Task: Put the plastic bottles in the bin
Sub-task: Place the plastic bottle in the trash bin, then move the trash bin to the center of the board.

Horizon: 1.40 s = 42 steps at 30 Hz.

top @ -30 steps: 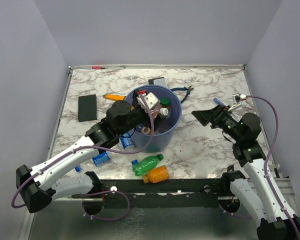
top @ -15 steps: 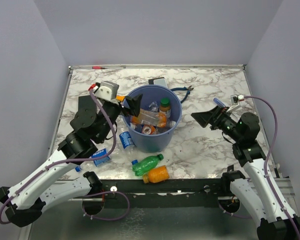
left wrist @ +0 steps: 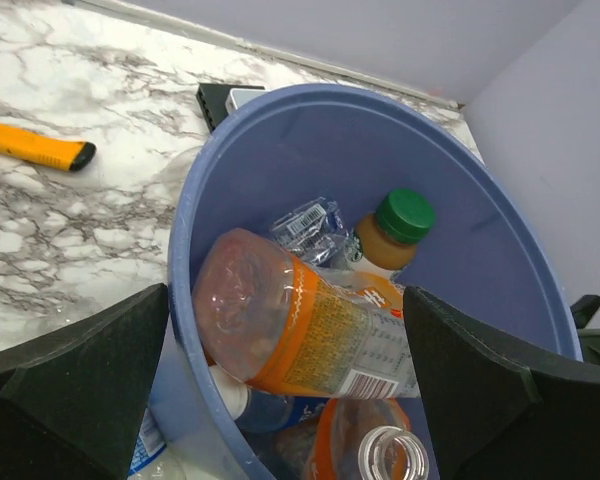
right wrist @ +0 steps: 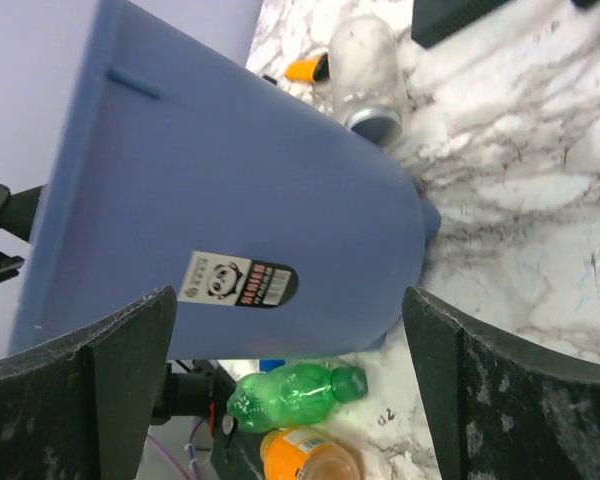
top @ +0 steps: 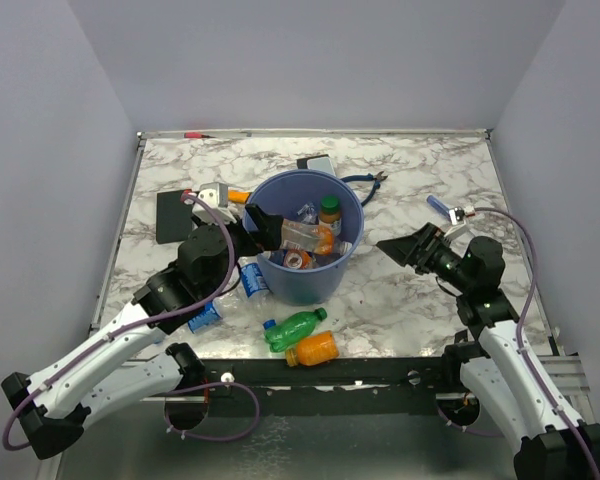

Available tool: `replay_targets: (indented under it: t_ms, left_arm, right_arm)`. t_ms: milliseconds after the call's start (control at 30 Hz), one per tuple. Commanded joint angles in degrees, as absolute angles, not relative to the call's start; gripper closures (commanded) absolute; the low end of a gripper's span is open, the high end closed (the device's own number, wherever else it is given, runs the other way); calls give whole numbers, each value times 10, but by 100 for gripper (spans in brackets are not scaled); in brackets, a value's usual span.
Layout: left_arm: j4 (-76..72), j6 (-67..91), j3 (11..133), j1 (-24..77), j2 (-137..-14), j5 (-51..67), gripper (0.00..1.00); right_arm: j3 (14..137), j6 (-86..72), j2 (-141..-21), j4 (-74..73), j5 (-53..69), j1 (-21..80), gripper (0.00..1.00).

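The left claw [left wrist: 285, 292] is seen with jaws wide apart and nothing gripped, poised at the left rim of the bin [left wrist: 310, 140] and looking down into it. Inside the bin, a clear bottle with an orange label [left wrist: 300, 330] is lying across; a brown bottle with a green cap [left wrist: 395, 225] is leaning against the far wall beside a crushed clear bottle [left wrist: 310, 228]. An uncapped bottle neck [left wrist: 385, 455] is seen at the lower edge. The right claw [right wrist: 288, 295] is also spread wide and empty, held above the bench [top: 430, 160], just off the bin's right side and aimed at its outer wall. The bin is standing upright near the middle of the bench. On the bench in front of it, a green bottle [top: 293, 329] is lying on its side with an orange bottle [top: 313, 349] just beside it, nearer the front edge. Left of the bin, under the left arm, two clear bottles with blue labels [top: 252, 280] [top: 205, 315] are lying on the bench. Farther out, an orange marker [left wrist: 35, 145] is lying left of the bin, a flat black rectangle [top: 175, 215] beyond it. Blue-handled pliers [top: 365, 180] are seen at the back right of the bin.
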State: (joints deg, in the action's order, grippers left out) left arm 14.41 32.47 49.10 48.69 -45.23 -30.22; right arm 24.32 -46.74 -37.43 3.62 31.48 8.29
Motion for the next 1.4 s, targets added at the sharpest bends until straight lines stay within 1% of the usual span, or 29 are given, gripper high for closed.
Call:
replay_targets:
  t_ms: [0,100,200,367,467,533,600,733,900,1133,1267,1367]
  left_arm:
    - [133,383,470,480,-458,-261,1]
    - [106,390,461,476,-472,-248,2]
    - [90,390,469,473,-490,-241,11]
    - [81,387,498,470,-520,-250,34]
    - [69,381,506,471,-530,-256,45]
    - [55,378,508,471,-538,-257,55]
    - [43,375,511,471,-550,-259,64]
    - [14,363,523,471,-578,-268,78]
    - [-20,334,550,470,-621,-290,100]
    - [-64,310,592,456,-688,-305,100]
    - [-40,317,651,426,-751,-294,100]
    - [-19,349,676,397,-790,-265,100]
  right_arm:
    - [214,-522,-377,96,351,83,2]
    - [213,-526,-373,97,351,84,2]
    - [217,-523,-369,89,348,83,2]
    - [216,-522,-366,85,345,84,2]
    - [213,-523,-368,88,344,83,2]
    - [213,-524,-370,92,342,83,2]
    - [214,-524,-375,93,339,83,2]
    - [221,-521,-378,85,319,83,2]
    - [242,-508,-375,48,280,83,2]
    - [276,-484,-368,-15,206,83,1]
    - [302,-465,-367,-70,163,83,0]
    - [315,-455,-363,-100,142,83,0]
